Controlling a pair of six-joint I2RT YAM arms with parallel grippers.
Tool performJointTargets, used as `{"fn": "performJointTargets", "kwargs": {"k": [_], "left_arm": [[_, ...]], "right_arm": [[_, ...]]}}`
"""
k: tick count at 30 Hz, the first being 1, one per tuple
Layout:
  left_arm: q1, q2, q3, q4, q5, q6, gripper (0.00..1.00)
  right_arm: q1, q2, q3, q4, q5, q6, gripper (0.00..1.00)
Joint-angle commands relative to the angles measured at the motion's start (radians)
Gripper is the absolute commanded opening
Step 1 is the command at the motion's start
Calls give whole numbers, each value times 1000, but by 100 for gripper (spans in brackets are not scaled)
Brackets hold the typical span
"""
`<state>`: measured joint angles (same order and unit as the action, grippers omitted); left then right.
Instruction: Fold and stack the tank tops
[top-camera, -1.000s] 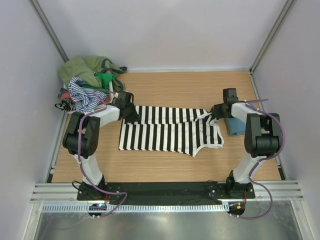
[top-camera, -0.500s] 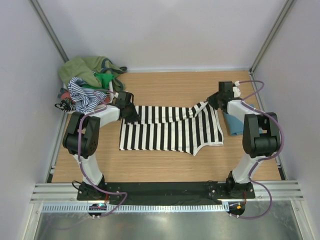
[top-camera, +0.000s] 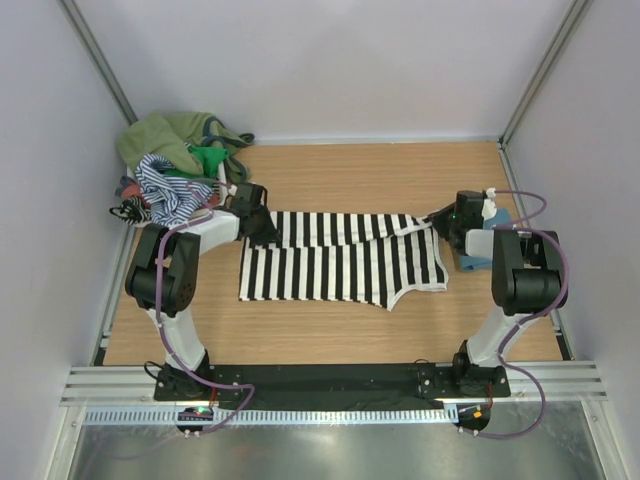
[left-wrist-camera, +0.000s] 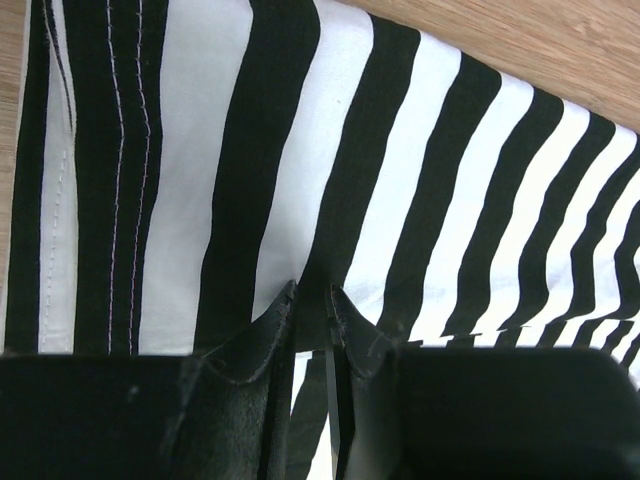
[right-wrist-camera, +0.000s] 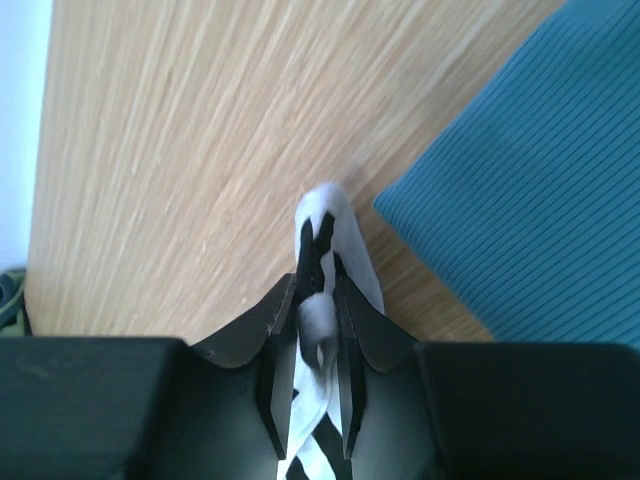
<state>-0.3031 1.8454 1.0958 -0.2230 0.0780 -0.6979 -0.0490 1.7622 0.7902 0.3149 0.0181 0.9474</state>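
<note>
The black-and-white striped tank top (top-camera: 340, 258) lies spread across the middle of the table. My left gripper (top-camera: 262, 226) is shut on a fold at its far left corner; in the left wrist view the fingertips (left-wrist-camera: 313, 290) pinch the striped cloth (left-wrist-camera: 300, 150). My right gripper (top-camera: 440, 216) is at the top's far right corner, and its jaws (right-wrist-camera: 316, 285) are part open around a bunched strap of the striped top (right-wrist-camera: 335, 215). The folded teal-blue tank top (top-camera: 472, 252) lies by the right arm, partly under it, and fills the wrist view's right side (right-wrist-camera: 530, 200).
A heap of tank tops (top-camera: 180, 165), olive, green and thin navy-striped, sits in the far left corner. White walls with metal posts close in the table on three sides. Bare wood (top-camera: 340, 180) shows beyond the striped top.
The right gripper swung to the far side and came back right, drawing the strap and the top's right edge outward, so the cloth lies flatter. The left arm has not moved.
</note>
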Motion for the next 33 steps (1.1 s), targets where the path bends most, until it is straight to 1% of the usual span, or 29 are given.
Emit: {"fn": "performJointTargets", "kwargs": {"k": [1,3,4,7,9,15,17,18,19,21,22,24,25,29,31,32,33], "left_arm": [[18,32,-2,-84,-43,28,19],[27,32,-4,-85,-46,28,19],[30,32,-4,-87,-49,26,19],[39,28,-10,-87,-56,25,18],[42,29,-11,-87,-58,24,19],[52,34,-16,-88,-63,18,18],[52,26,-17,-87,-63,17,18],[52,23,-19,-87,-63,17,18],[52,12,-27,-79,-60,17,18],[52,-6,-39,-61,-52,12,19],[48,-11,-40,-59,-53,12,19],[44,-17,-43,-58,-55,12,19],[41,-23,-43,-58,-57,11,19],[24,-37,-42,-56,-58,11,19],[16,-43,-43,-55,-61,11,19],[13,-48,-43,-56,-61,11,19],[12,-51,-47,-56,-63,11,19]], "right_arm": [[-26,-32,-6,99,-6,-15,26],[-29,-40,-8,105,-4,-15,23],[-34,-41,-3,105,-4,-19,14],[-34,-52,14,58,31,-25,1],[-35,-59,14,47,60,-19,1],[-48,-78,9,41,72,-12,1],[-52,-98,-9,33,80,-12,22],[-52,-113,-23,47,88,-25,45],[-52,-153,-40,61,83,-42,52],[-52,-211,-62,55,77,-76,56],[-52,-228,-63,37,72,-90,55],[-51,-266,-68,-13,46,-140,42],[-49,-305,-74,-19,5,-156,38],[-23,-387,-115,-91,-94,-235,35],[0,-421,-146,-112,-119,-254,37],[8,-453,-158,-111,-156,-260,40],[17,-464,-170,-108,-170,-266,50]]}}
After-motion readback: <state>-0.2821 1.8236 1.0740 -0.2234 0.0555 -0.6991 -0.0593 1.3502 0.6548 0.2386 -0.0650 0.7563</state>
